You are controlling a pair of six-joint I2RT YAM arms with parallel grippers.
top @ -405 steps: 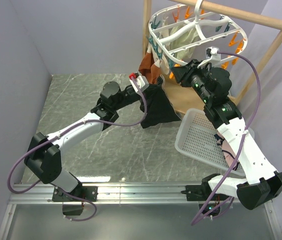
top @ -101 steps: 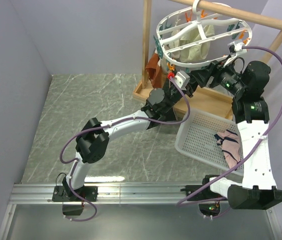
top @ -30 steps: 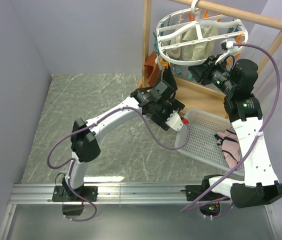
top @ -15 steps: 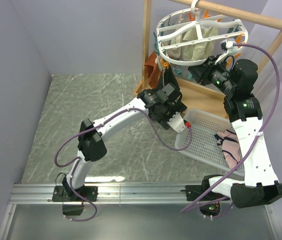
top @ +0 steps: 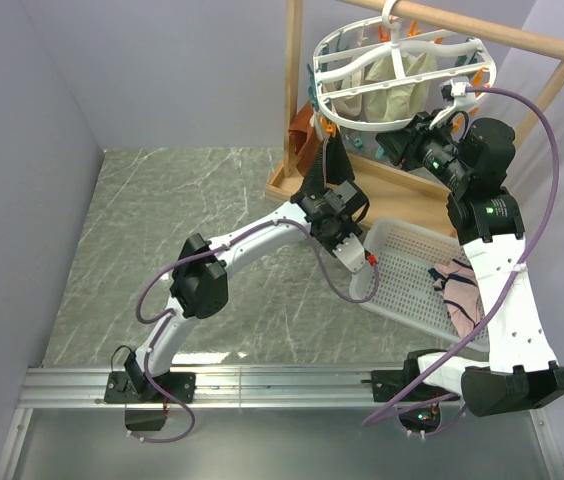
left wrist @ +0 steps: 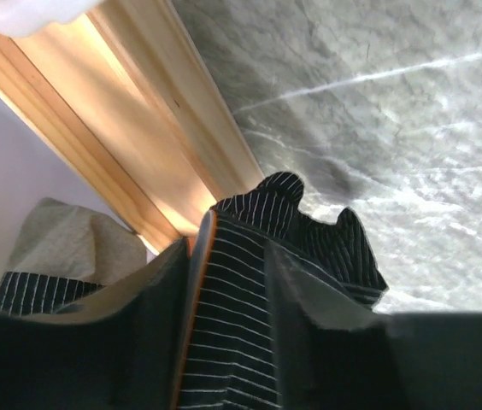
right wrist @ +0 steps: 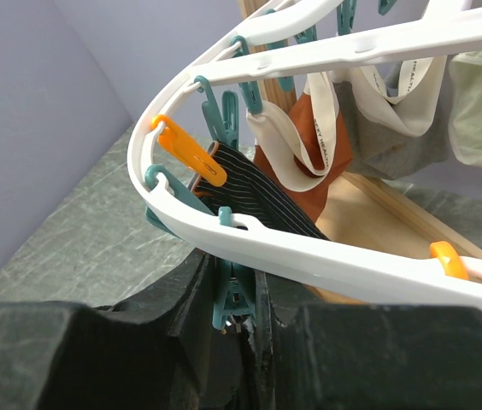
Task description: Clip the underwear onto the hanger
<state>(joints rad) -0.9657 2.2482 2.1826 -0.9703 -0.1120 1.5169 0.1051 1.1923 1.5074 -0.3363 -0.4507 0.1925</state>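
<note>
The left end effector (top: 329, 185) points down beside the base of the wooden frame (top: 482, 36), well below the low rim of the hanger (top: 402, 62). In the left wrist view its two fingers (left wrist: 151, 333) stand partly open, with a fold of the underwear (left wrist: 309, 231) between them. The pinstriped cloth fills the gap and bunches out past the fingertips, toward the frame's base board and the grey marbled tabletop (left wrist: 378, 102).

From above, the underwear (top: 328, 160) shows as a dark strip running from those fingers up to the hanger's rim, at the left end of the oval and next to the rust-brown cloth (top: 305, 130).

The right end effector (top: 387, 148) is at that rim. In the right wrist view it sits directly beneath the white rim (right wrist: 326, 260), fingers drawn close on the teal clip (right wrist: 226, 309) that dangles there — the clip sits squarely in the gap. Whether the clip itself is squeezed open cannot be told.

The underwear's edge (right wrist: 258, 209) lies just behind the rim and above that clip, slanting up toward an orange clip (right wrist: 188, 149). It is not clear whether any clip bites the fabric.

Cream cloth (right wrist: 476, 111) with printed bands hangs from the cross bars farther back. A white basket (top: 402, 272) sits on the tabletop below the right arm, with a pale garment at its right side.
</note>
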